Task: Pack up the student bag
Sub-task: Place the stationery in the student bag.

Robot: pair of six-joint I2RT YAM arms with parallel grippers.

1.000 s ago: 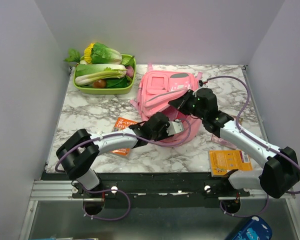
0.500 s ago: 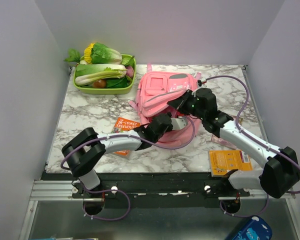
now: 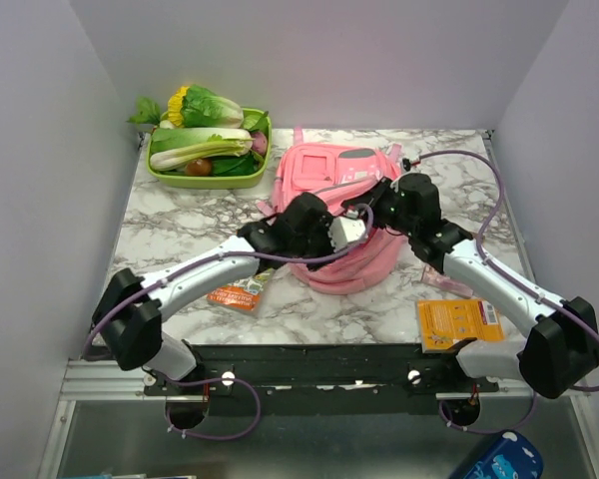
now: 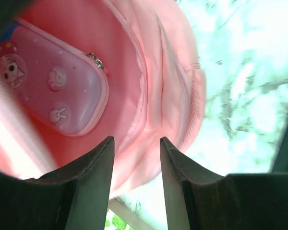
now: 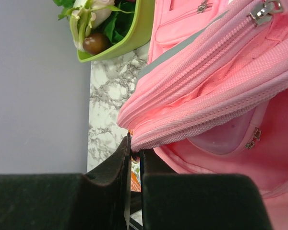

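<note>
Overhead, marble table point(image 3: 180, 220), plain lilac walls point(image 3: 40, 150), pink student bag point(image 3: 319, 165) centred.

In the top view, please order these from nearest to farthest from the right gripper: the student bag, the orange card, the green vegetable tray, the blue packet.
1. student bag: centre, its edge pinched by the right gripper.
2-3. orange card, near right, and green vegetable tray, far left: too close to call.
4. blue packet: bottom right corner of the view.
</note>
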